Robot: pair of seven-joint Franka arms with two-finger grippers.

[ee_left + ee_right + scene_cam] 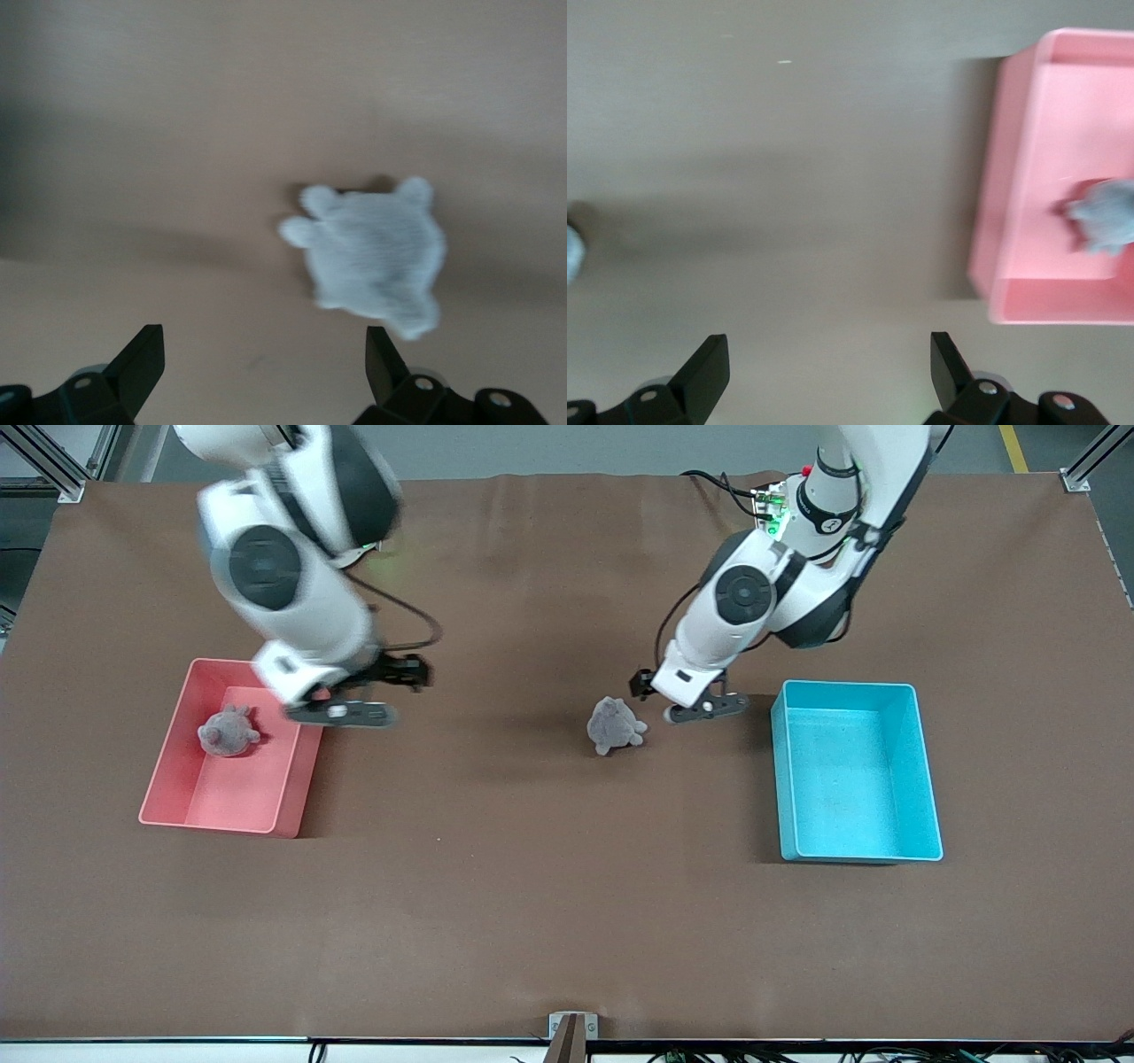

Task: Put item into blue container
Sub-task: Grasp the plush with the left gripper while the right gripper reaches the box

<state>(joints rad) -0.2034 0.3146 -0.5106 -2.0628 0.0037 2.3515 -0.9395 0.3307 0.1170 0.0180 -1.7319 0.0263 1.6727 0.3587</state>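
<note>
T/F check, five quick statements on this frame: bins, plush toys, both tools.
1. The blue container holds a plush toy. False: it holds nothing.
2. A grey plush lies in the pink bin. True.
3. The left tool grips the second plush. False: it is open, beside that plush, which lies on the table.
4. The right tool is open by the pink bin's edge. True.
5. The second plush lies between the two bins. True.

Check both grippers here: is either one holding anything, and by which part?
Nothing is held. The left gripper is open beside the grey plush toy on the table; the right gripper is open and empty at the pink bin's rim.
</note>
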